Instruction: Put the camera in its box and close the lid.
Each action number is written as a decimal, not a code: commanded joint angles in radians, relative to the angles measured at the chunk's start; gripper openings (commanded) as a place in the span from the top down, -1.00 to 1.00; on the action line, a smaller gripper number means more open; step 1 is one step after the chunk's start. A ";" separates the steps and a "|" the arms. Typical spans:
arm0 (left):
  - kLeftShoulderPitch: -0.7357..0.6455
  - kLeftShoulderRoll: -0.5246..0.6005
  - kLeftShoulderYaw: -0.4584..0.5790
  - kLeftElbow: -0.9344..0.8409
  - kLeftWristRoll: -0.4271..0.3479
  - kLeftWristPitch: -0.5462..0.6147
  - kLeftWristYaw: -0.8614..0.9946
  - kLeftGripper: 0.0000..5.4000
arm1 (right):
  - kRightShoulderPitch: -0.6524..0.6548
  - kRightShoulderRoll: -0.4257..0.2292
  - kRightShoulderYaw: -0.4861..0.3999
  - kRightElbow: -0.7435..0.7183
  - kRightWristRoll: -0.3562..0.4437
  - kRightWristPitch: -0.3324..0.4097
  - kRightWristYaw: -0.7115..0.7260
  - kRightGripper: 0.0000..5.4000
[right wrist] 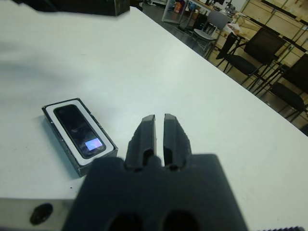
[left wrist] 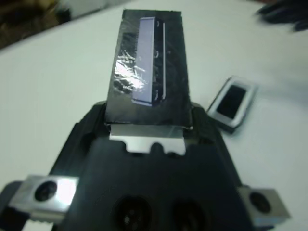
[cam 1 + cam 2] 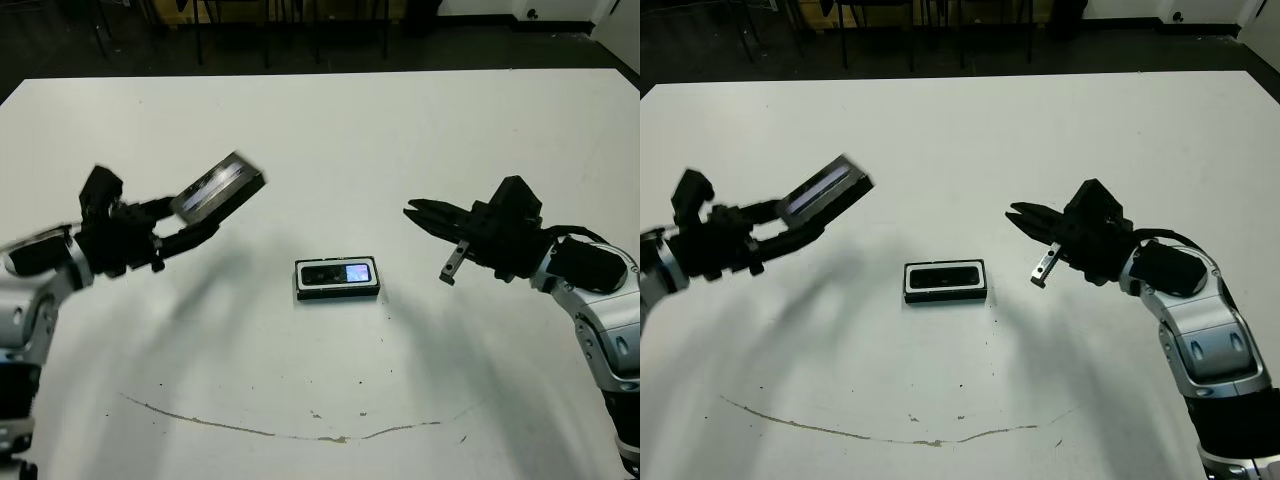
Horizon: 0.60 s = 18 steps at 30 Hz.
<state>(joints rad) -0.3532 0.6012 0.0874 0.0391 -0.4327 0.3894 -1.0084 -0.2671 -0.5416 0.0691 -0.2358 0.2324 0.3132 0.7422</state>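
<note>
white tabletop (image 3: 320, 130) fills the scene, with a dark floor and chair legs past its far edge. at its middle lies the box (image 3: 337, 293), a shallow black tray with a white lining showing as a thin border, long side running left to right. the camera (image 3: 338, 272) lies flat inside it, its small bluish-white screen at the end nearer the robot's right. bare table surrounds the box on every side, and it sits well away from all table edges. to the robot's left and a little farther back, the left gripper (image 3: 190, 225) hovers above the table, its fingers clamped on the near end of the lid (image 3: 218, 186), which tilts upward and away with its pale lavender strip facing up. the lid is well apart from the box. to the robot's right, the right gripper (image 3: 418, 214) hangs above the table, empty, its two black fingers (image 1: 148, 132) nearly together with only a thin slit between them, pointing toward the middle. a thin brownish scuff line (image 3: 270, 432) curves across the near part of the table.
</note>
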 commanded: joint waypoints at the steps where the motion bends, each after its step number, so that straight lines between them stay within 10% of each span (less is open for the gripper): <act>1: -0.033 -0.005 -0.048 0.011 -0.005 0.006 -0.049 0.02 | 0.012 0.007 -0.012 0.029 0.012 0.025 -0.010 1.00; 18: -0.179 -0.097 -0.292 0.205 0.118 -0.009 -0.161 0.02 | -0.019 -0.021 -0.052 0.155 0.017 0.014 -0.010 1.00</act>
<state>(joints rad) -0.5243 0.5031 -0.1925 0.2295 -0.3348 0.3871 -1.1622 -0.2798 -0.5509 0.0169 -0.1015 0.2607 0.3133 0.7284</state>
